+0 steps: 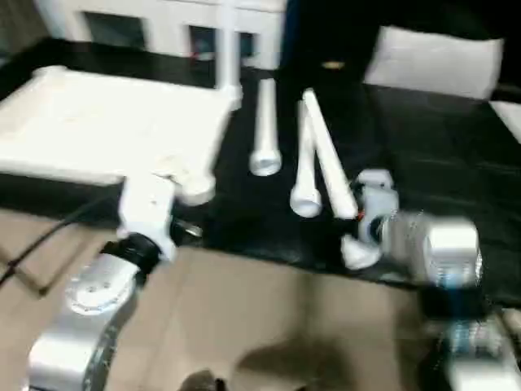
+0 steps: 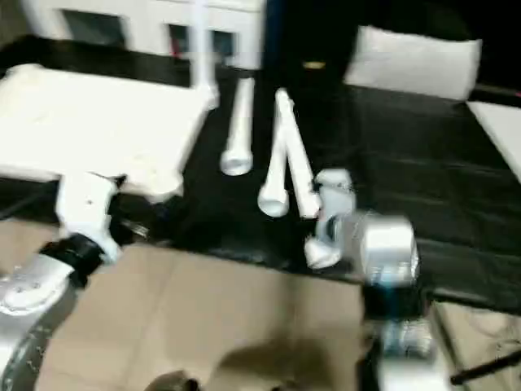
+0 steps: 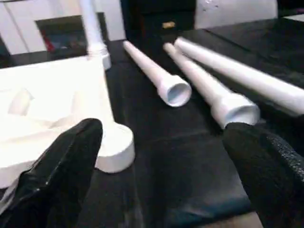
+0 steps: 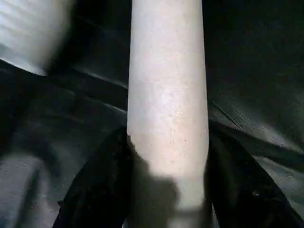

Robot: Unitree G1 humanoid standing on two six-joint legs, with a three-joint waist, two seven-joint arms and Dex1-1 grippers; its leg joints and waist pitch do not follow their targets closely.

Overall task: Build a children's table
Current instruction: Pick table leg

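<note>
Motion blur smears the robot's silver right forearm (image 1: 431, 244), whose gripper hides part of the long tapered white plastic leg (image 1: 330, 159) above the wide end at its 5 o'clock tip. The picture edge at 9 o'clock cuts off the white rectangular plastic tabletop (image 1: 106, 122). An upright white leg (image 1: 229, 57) runs out at 12 o'clock. The white cabinet (image 1: 163, 28) behind is blurred, its compartments unreadable.

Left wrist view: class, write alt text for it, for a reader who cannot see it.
The left tool's two black fingers stand wide apart over a black mat, holding nothing. Between them lie two loose white table legs, wide ends nearest. An upturned white tabletop lies beside them, one leg already upright in a far corner.
</note>
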